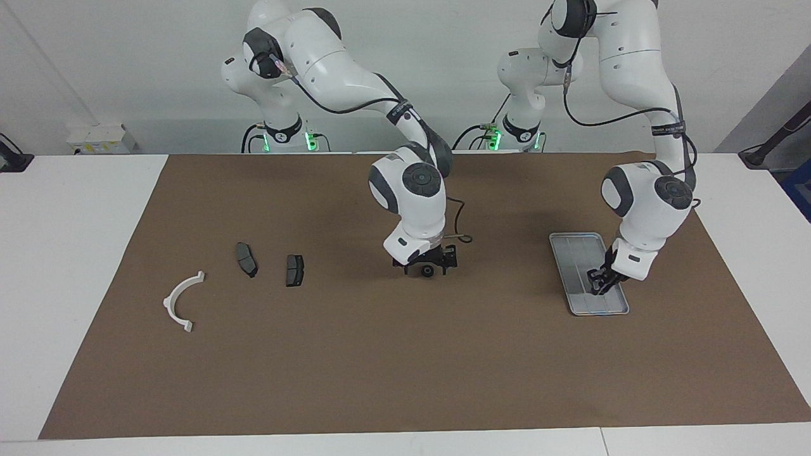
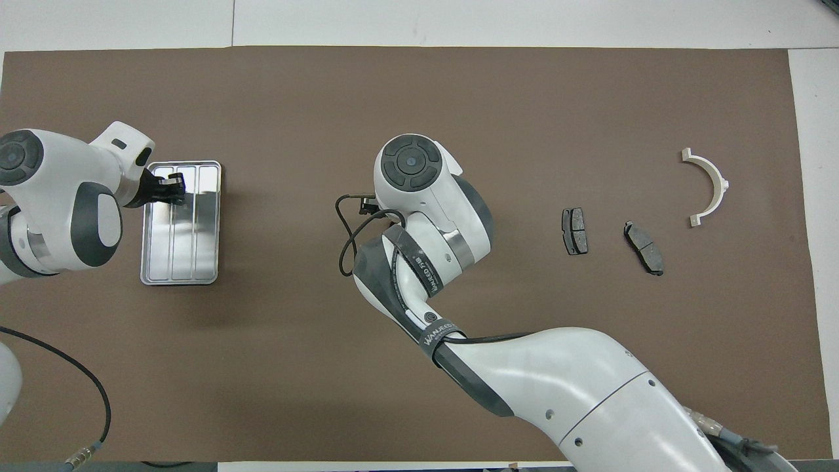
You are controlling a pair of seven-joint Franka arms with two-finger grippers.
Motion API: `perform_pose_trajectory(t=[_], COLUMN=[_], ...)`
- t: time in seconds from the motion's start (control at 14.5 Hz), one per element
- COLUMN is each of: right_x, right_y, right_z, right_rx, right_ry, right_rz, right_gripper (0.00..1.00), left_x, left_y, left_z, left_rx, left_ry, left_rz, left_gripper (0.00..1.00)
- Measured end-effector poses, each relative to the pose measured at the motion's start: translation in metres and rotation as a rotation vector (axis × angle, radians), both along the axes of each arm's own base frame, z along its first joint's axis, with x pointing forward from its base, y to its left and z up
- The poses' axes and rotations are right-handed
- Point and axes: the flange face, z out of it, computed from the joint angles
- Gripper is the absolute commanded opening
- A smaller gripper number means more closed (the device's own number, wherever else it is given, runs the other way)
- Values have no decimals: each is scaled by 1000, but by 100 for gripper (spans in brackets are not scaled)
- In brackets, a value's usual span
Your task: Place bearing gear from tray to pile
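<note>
The silver tray (image 1: 573, 250) (image 2: 196, 249) lies toward the left arm's end of the table. My left gripper (image 1: 599, 286) (image 2: 169, 190) is down in the tray and shut on a small dark bearing gear, which its fingers mostly hide. A second black bearing gear (image 1: 428, 271) rests on the mat between tray and pile. My right gripper (image 1: 427, 266) is lowered around it, open, one finger on each side. In the overhead view the right wrist hides that gear. The pile, a white half-ring bracket (image 1: 180, 303) (image 2: 709, 187) and two dark pads (image 1: 246, 258) (image 2: 575, 231), lies toward the right arm's end.
A brown mat (image 1: 405, 367) covers most of the white table. A black cable loop (image 2: 344, 242) hangs beside the right wrist. The pads and the bracket lie apart from one another, with bare mat between them.
</note>
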Motion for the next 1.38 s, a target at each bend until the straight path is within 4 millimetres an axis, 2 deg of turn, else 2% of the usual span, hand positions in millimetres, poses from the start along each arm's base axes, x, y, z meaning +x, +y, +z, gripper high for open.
perform_pose_trajectory(t=[0.35, 0.55, 0.83, 1.04, 1.24, 1.31, 1.38], right_x=[-8, -13, -15, -17, -18, -18, -18], right_y=[1, 8, 11, 9, 8, 8, 8], right_z=[-12, -12, -14, -22, -25, -25, -26], right_rx=[-6, 19, 24, 27, 26, 27, 27], right_ry=[23, 39, 37, 31, 32, 31, 31], right_rz=[5, 0, 2, -1, -1, -1, -1], right_gripper=[97, 97, 97, 96, 84, 70, 48], left_x=[1, 7, 12, 12, 10, 10, 9], left_y=[0, -3, -22, -42, -50, -53, -56], left_z=[1, 13, 37, 46, 47, 52, 58], left_rx=[-1, -7, -22, -27, -47, -67, -79], left_ry=[-1, 9, 27, 39, 61, 67, 72], left_rz=[4, 38, 123, 155, 187, 200, 207], left_gripper=[0, 0, 0, 0, 0, 0, 0])
